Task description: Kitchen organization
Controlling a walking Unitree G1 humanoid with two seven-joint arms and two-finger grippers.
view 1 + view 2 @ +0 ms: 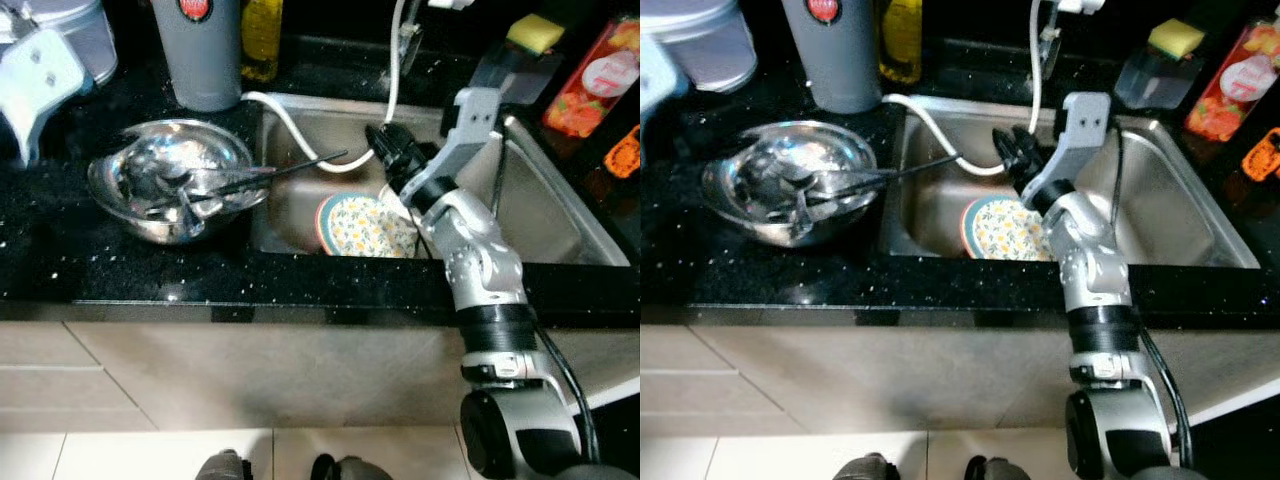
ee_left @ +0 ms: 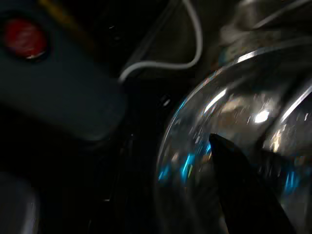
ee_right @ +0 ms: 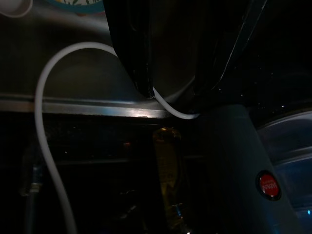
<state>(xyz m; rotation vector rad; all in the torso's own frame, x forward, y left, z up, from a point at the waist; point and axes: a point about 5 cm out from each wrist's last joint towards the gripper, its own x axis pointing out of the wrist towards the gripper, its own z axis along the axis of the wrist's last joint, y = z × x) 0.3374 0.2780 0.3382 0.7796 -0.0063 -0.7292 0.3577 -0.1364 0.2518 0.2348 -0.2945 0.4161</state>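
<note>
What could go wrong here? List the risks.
1. The right gripper hangs in the sink close to the white hose; it might snag it.
2. The floral plate leans in the sink below the arm; a bump could tip it.
3. Black utensils overhang the steel bowl and could get knocked.

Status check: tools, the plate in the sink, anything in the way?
Right tool over the sink, above the floral plate; grip state unclear. Left tool at the steel bowl. White hose crosses the sink beside the right tool.
</note>
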